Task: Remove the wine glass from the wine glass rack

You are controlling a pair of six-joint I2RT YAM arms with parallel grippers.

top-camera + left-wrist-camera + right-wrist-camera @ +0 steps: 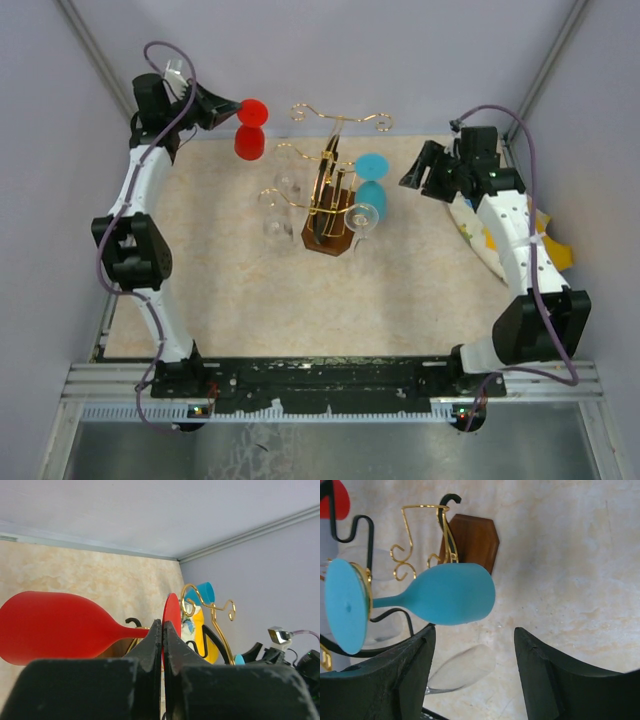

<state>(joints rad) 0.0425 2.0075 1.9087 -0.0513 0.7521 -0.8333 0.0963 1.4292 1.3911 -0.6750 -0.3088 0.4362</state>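
Observation:
The wine glass rack, gold wire on a dark wooden base, stands mid-table. My left gripper is at the far left, away from the rack, shut on the foot of a red wine glass. In the left wrist view the red foot sits between the closed fingers and the bowl points left. A blue wine glass hangs on the rack's right side. My right gripper is open just right of it. In the right wrist view the blue wine glass lies just beyond the open gripper.
Clear wine glasses hang on the rack's left and front right; one clear wine glass shows between my right fingers. A yellow patterned cloth lies under the right arm. Grey walls close in the table on three sides.

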